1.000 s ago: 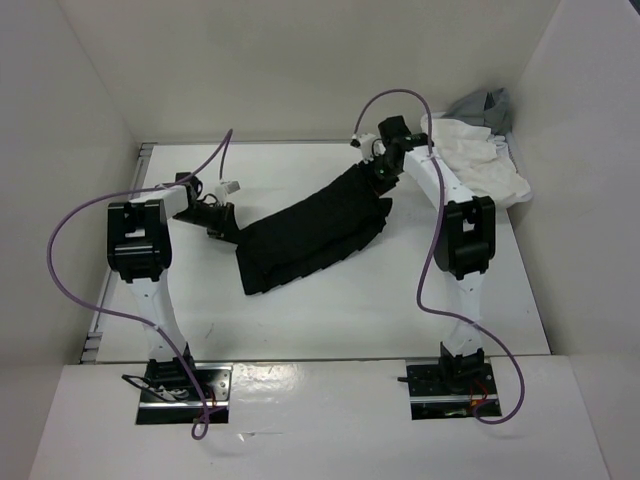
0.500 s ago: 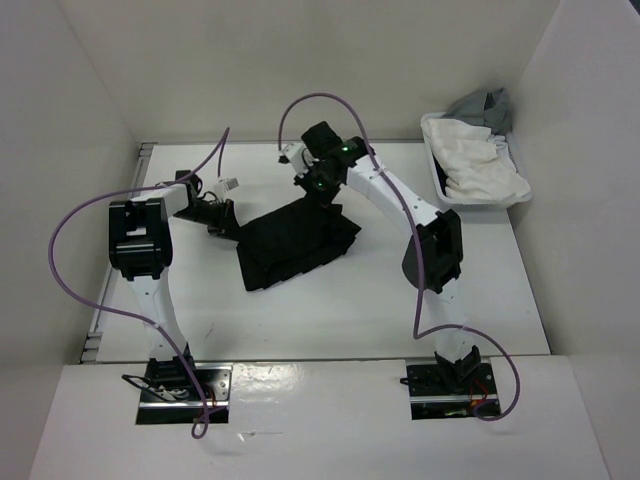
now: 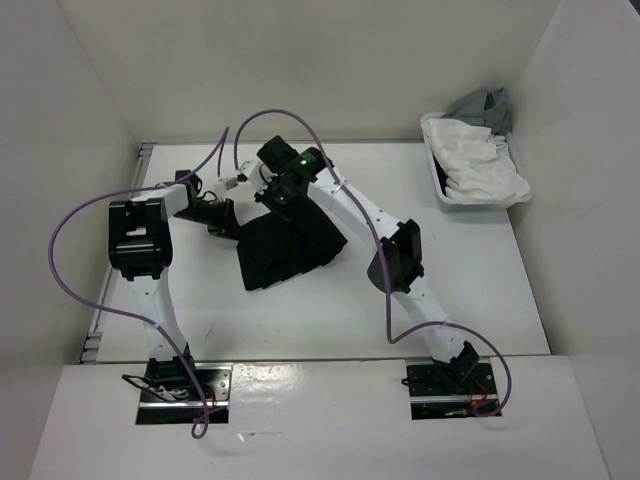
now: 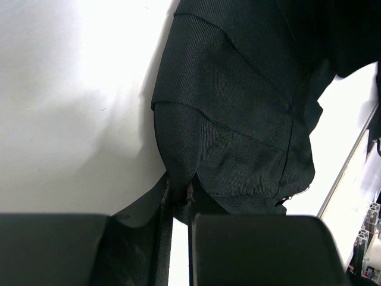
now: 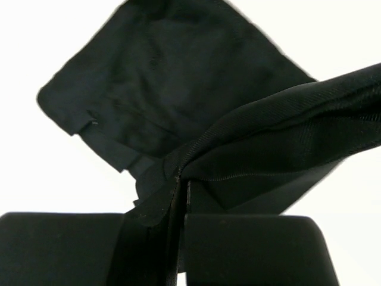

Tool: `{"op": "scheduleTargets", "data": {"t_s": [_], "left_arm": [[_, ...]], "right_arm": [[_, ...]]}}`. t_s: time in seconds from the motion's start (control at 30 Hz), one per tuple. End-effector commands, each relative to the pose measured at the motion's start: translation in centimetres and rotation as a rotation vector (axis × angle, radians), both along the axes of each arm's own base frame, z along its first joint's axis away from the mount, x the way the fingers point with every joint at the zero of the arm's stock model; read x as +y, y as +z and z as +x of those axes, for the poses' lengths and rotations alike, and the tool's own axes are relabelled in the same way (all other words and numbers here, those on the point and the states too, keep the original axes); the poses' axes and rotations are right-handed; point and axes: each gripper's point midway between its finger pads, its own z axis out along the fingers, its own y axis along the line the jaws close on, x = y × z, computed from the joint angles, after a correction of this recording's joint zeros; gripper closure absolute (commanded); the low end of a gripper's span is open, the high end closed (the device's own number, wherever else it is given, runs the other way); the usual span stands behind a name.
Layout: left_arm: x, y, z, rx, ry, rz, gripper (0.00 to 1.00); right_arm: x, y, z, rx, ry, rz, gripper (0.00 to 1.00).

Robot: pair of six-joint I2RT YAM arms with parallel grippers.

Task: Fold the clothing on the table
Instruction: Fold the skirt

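The black clothing lies doubled over on the white table, left of centre. My left gripper is low at its left end and is shut on a pinch of the fabric; the jaws show cloth between them. My right gripper hangs above the skirt's upper left part, shut on its other end. In the right wrist view that held edge rises in a taut fold to the jaws, with the rest of the skirt flat on the table below.
A small tray at the back right holds a white cloth, with a grey cloth behind it. White walls stand on three sides. Purple cables loop over both arms.
My right arm has swung left across the table, carrying the skirt's right end over the rest, so the long strip is now a short doubled shape. The left gripper has stayed put.
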Motion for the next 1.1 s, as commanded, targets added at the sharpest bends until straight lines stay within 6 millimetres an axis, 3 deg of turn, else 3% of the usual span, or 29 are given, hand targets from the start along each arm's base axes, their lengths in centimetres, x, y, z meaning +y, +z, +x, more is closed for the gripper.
{"op": "scheduleTargets", "data": {"t_s": [0.0,0.17,0.4,0.53,0.73,0.93,1.07], "left_arm": [[-0.5,-0.8,-0.2,0.014,-0.003,-0.030,1.00],[-0.6,-0.7,-0.2,0.013,-0.005,-0.039,1.00],[-0.7,-0.5,-0.4,0.013,-0.005,-0.039,1.00],[-0.7,-0.5,-0.4,0.020,0.001,-0.040,1.00],[-0.7,-0.5,-0.4,0.020,0.001,-0.040,1.00],[-0.7,-0.5,-0.4,0.020,0.001,-0.040,1.00],[-0.7,-0.5,-0.4,0.020,0.001,-0.040,1.00]], "right_arm": [[1.9,0.3,-2.4,0.037,0.051,0.018,1.00],[3.7,-0.7,-4.4,0.056,0.101,0.010,1.00],[5.0,-0.4,-3.9,0.055,0.087,0.060,1.00],[5.6,-1.2,-3.9,0.075,0.081,0.076,1.00],[6.3,-1.5,-4.3,0.100,0.102,0.098,1.00],[7.4,-0.4,-5.4,0.101,0.129,0.131,1.00],[8.5,0.4,-6.6,0.108,0.158,0.162,0.88]]}}
